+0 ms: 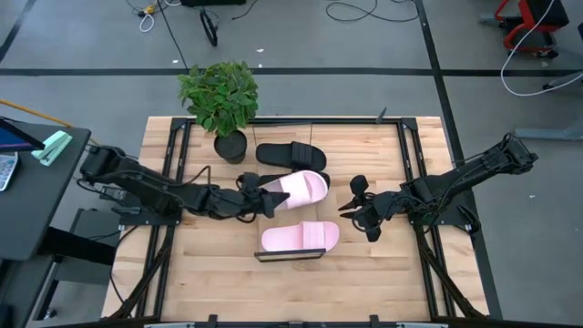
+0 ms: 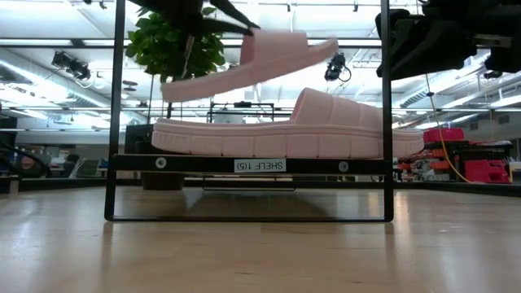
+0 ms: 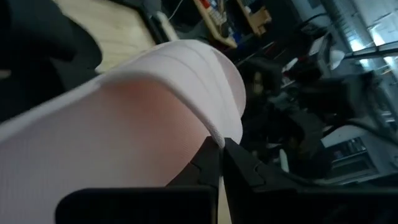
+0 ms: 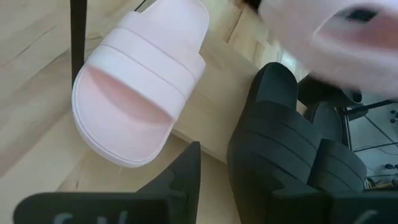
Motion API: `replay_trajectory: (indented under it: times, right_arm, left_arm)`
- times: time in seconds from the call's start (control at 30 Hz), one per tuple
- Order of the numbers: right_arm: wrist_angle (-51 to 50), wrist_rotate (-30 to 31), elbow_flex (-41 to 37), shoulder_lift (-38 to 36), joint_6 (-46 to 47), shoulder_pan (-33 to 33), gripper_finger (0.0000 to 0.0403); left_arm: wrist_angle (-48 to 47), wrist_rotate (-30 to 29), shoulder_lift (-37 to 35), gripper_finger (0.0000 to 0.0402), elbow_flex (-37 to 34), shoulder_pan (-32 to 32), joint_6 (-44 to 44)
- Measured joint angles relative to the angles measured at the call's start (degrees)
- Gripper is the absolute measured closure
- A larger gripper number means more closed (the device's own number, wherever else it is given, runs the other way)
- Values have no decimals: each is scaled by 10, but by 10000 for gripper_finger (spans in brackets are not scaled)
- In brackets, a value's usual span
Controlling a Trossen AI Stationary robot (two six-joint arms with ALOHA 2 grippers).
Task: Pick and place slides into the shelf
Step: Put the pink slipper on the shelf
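Left gripper [image 1: 267, 202] clamped on a pink slide [image 1: 296, 189] lifted above the table, second pink slide [image 1: 301, 238] resting on the shelf [image 1: 290, 256], right gripper [image 1: 355, 206] nearby, grip unclear, two black slides [image 1: 290, 155] behind

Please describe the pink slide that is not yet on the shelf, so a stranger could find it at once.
Start at the potted plant at the table's far edge, then look toward the table's centre. Two pink slides are there: one lies on the shelf, the other, the lifted pink slide, hangs in the air, pinched by the left gripper.

Wooden table [image 1: 182, 273] carries shelf [image 1: 290, 256]; pink slide [image 1: 301, 238] on it.
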Motion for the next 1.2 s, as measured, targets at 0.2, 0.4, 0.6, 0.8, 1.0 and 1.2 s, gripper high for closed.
replay_trajectory:
  times: [0.2,0.4,0.6,0.8,1.0,1.2]
  right_arm:
    - [-3,-1,0,0,0,0,316]
    - [-7,-1,0,0,0,0,319]
    - [-8,-3,0,0,0,0,318]
    - [-10,-3,0,0,0,0,320]
    - [-11,-3,0,0,0,0,320]
    - [-11,-3,0,0,0,0,322]
  left_arm:
    - [49,16,44,393,0,9,-9]
    - [77,22,80,393,0,9,-10]
    - [120,21,123,394,0,9,-22]
    - [146,34,154,394,0,9,-41]
    - [150,61,166,394,0,7,-71]
    - [149,83,166,394,0,8,-76]
